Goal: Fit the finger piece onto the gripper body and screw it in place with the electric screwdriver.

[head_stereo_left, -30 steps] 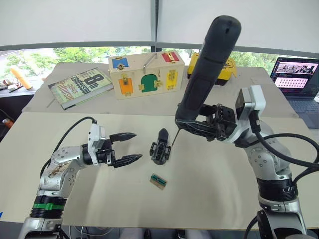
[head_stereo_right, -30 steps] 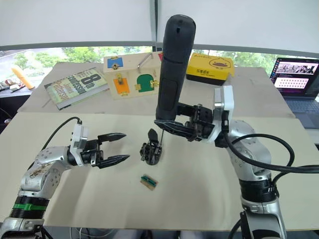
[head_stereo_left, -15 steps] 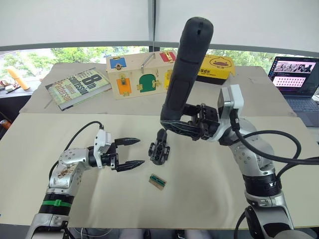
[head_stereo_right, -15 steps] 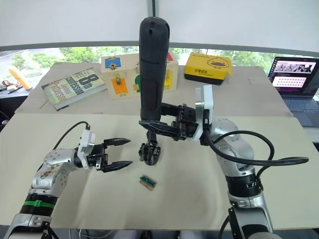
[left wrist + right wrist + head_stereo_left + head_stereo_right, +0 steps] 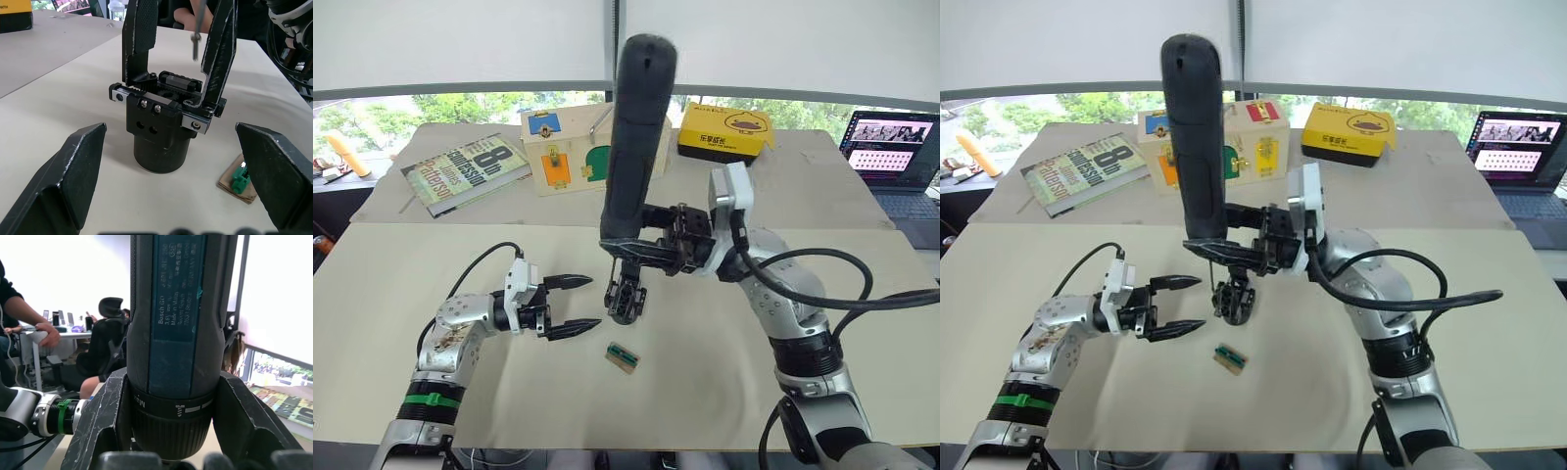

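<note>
Our right claw grips the screwdriver upright, bit just over the gripper body. Left claw sits open, empty, just left of it.

Blk gripper body, dk-blue electric screwdriver, yellow box

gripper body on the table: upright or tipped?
Upright. The gripper body stands on its round base on the table, both black fingers pointing up, with the electric screwdriver bit tip hanging just above it.
</note>
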